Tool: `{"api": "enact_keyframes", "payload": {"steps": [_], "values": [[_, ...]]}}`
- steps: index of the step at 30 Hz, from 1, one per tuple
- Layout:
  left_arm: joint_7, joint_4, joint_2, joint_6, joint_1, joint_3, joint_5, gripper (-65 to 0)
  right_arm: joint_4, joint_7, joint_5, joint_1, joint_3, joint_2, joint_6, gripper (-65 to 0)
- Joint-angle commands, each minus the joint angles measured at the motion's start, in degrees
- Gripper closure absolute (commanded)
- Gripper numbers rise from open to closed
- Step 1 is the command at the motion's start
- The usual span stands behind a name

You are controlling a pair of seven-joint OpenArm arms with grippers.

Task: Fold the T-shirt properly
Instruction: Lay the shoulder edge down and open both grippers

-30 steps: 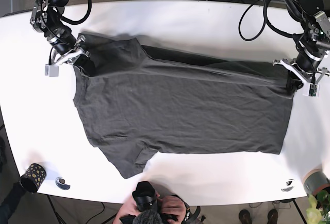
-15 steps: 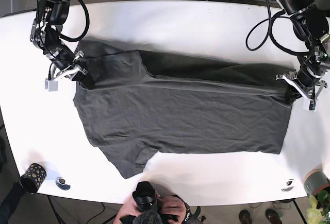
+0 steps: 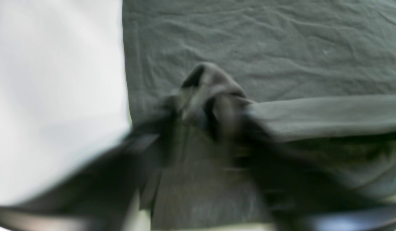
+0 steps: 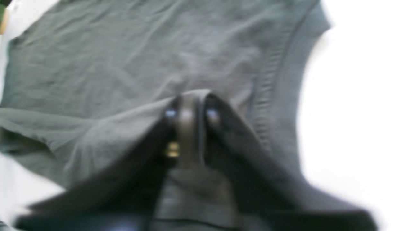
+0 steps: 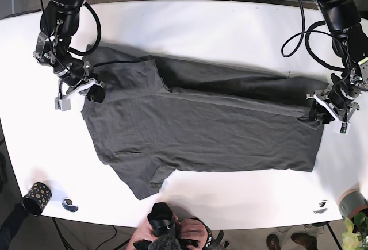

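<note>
A dark grey T-shirt [image 5: 201, 126] lies on the white table [image 5: 230, 26], neck to the left, hem to the right, its far long edge folded over toward the near side. My right gripper [image 5: 91, 91] is shut on the shirt's folded edge by the collar; the wrist view shows cloth [image 4: 120, 64] pinched between its fingers [image 4: 188, 109]. My left gripper [image 5: 321, 112] is partly open at the folded edge at the hem corner; the blurred wrist view shows bunched cloth [image 3: 210, 86] at its tip.
A patterned black cup [image 5: 35, 197] and a small round object [image 5: 70, 204] sit at the near left corner. Another small round object [image 5: 321, 207] and a grey pot [image 5: 352, 203] sit near right. A camera and a person's hands [image 5: 172, 230] are at the near edge.
Both grippers have moved toward the near side, pulling the shirt's far edge further over the body. The folded strip is now wider.
</note>
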Motion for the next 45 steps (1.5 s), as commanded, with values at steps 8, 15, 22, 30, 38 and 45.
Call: {"api": "enact_keyframes", "payload": {"steps": [8, 15, 22, 30, 38, 45], "values": [[-3.1, -0.9, -1.3, -0.3, -0.8, -0.3, 3.2, -64.3, 10.3, 1.0, -4.6, -2.9, 0.6, 1.4, 0.16, -50.1], [-5.6, 1.6, -1.3, -0.3, 3.1, -0.7, 6.6, -62.5, 16.9, 0.7, -6.8, -10.0, 3.3, 0.8, 0.08, -50.9], [-12.0, 2.6, -3.2, -0.3, 8.8, -0.8, 6.5, -62.1, 17.2, 0.7, -6.8, -15.9, 5.4, 0.8, 0.08, -50.7], [-16.2, -2.6, -3.3, -0.3, 8.8, -0.8, 6.5, -54.4, 13.4, 1.1, -6.9, -17.4, 5.0, 0.8, 0.08, -49.9], [-16.5, -6.4, -3.3, -0.3, 7.3, -0.8, 6.7, -54.0, 11.4, 1.1, -6.9, -17.1, 4.8, 0.8, 0.25, -35.7], [-16.5, -6.5, -3.3, -0.3, 7.8, -0.8, 6.7, -53.7, 11.4, 1.1, -6.9, -17.2, 2.6, 0.8, 0.16, -34.6]]}}
